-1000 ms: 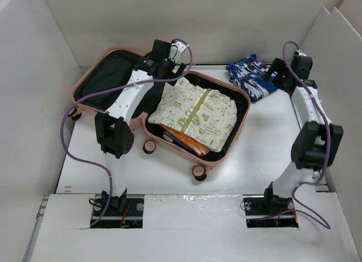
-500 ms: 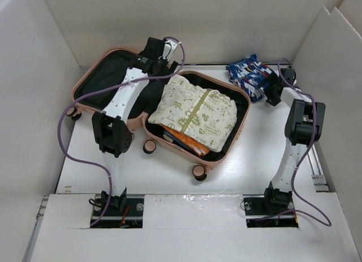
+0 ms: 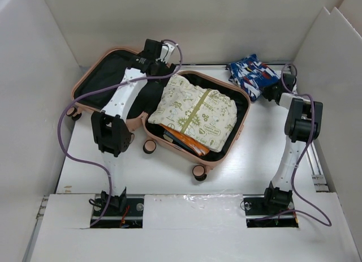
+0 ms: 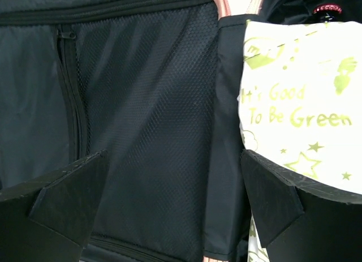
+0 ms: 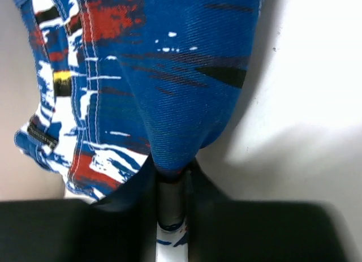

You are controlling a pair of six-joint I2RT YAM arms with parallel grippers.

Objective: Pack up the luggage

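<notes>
The luggage [image 3: 219,158], a salmon-pink hard-shell case, lies open on the table, its black-lined lid [image 3: 102,75] to the left. In its right half a cream bag with green print [image 3: 198,112] lies over orange items [image 3: 184,140]. My left gripper [image 3: 154,54] hovers open over the hinge; in the left wrist view the left gripper [image 4: 175,200] frames the black mesh lining [image 4: 153,103], and the cream bag [image 4: 300,103] lies to its right. A blue patterned cloth [image 3: 249,72] lies at the back right. My right gripper [image 3: 270,92] is low beside it. In the right wrist view the right gripper [image 5: 172,174] is shut on a fold of the blue cloth [image 5: 169,75].
White walls close in the table on the left, back and right; the right wall [image 3: 334,75] stands close behind the right arm. Two caster wheels [image 3: 149,146] [image 3: 199,172] stick out of the case's near side. Purple cables loop off both arms.
The right arm has dropped from above down to the blue cloth and its jaws have shut on it. The left gripper has shifted slightly left over the hinge and stays open.
</notes>
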